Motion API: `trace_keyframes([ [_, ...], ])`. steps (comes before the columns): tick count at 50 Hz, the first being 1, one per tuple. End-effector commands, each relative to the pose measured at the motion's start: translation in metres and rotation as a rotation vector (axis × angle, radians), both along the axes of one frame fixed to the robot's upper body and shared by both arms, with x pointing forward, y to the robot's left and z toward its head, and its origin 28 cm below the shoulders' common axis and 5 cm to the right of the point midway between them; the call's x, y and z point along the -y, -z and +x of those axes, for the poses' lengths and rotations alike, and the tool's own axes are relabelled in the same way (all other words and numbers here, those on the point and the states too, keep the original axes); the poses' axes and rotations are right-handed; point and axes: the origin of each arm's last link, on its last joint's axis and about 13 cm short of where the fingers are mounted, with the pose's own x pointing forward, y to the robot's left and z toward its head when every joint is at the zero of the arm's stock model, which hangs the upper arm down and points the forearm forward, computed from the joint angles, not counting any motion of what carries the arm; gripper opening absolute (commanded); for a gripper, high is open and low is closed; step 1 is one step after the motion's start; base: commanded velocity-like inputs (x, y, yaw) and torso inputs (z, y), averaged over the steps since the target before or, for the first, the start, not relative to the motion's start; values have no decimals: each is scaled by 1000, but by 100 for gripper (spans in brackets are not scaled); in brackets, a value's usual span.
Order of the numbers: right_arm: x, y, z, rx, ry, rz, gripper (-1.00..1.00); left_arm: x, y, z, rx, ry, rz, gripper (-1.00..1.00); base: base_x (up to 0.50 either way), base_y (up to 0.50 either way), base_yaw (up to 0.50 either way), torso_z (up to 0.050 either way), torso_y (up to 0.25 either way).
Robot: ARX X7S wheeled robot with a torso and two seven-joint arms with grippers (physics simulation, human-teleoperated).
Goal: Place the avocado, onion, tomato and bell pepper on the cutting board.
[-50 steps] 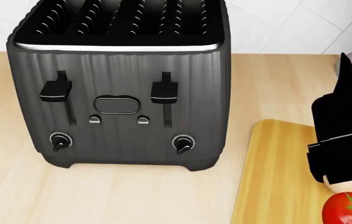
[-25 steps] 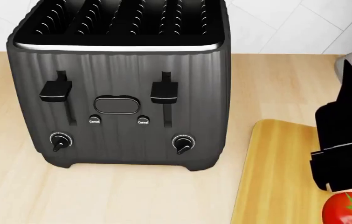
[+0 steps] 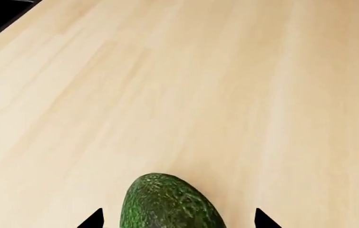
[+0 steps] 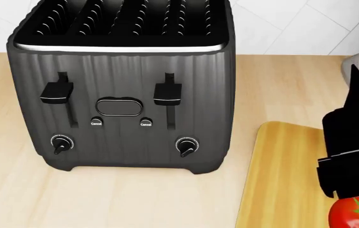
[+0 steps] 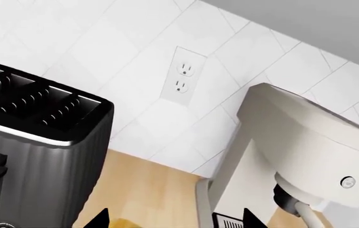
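- My left gripper (image 3: 178, 219) has its two dark fingertips spread wide, one on either side of the small dark green, dull, pebbly-skinned avocado (image 3: 169, 204); I see bare wood between each tip and the fruit, so I am not pinching it.
- The avocado lies on the pale wooden countertop (image 3: 217, 85), away from the board.
- My right gripper (image 4: 350, 156) shows in the head view as a black block hanging over the thick light yellowish wooden cutting board (image 4: 281, 175); from its own camera only two dark tips (image 5: 100, 218) peek in, apart, with nothing between them.
- The glossy bright red round tomato (image 4: 355, 213) with its green star-shaped stem top sits on the board, just beneath that black block.
- A big dark grey ribbed four-slot toaster (image 4: 122, 90) stands on the countertop beside the board.
- My right wrist camera sees the white tiled wall with a white power outlet (image 5: 182, 76) and a cream-white stand mixer (image 5: 293, 152).
- I cannot find the onion or bell pepper in any view.
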Motion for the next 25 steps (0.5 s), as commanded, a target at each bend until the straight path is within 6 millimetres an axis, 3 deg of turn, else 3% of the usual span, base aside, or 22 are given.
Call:
trace_keyframes([
  [1,0,3,2,-6,-2,4,100,-1,15,8,-25,-14,-11,100,0,0,0,0,0],
  [21,1,5,0,-11,3,6,100,-9,34,15,-53,-60,-3,100,0,0,0,0,0],
  [22,1,5,0,-11,3,6,100,-9,32,14,-47,-60,2,-100,0,0,0,0,0],
  [25,1,5,1,-9,4,6,100,-7,25,12,-14,-35,66,-100,0,0,0,0,0],
])
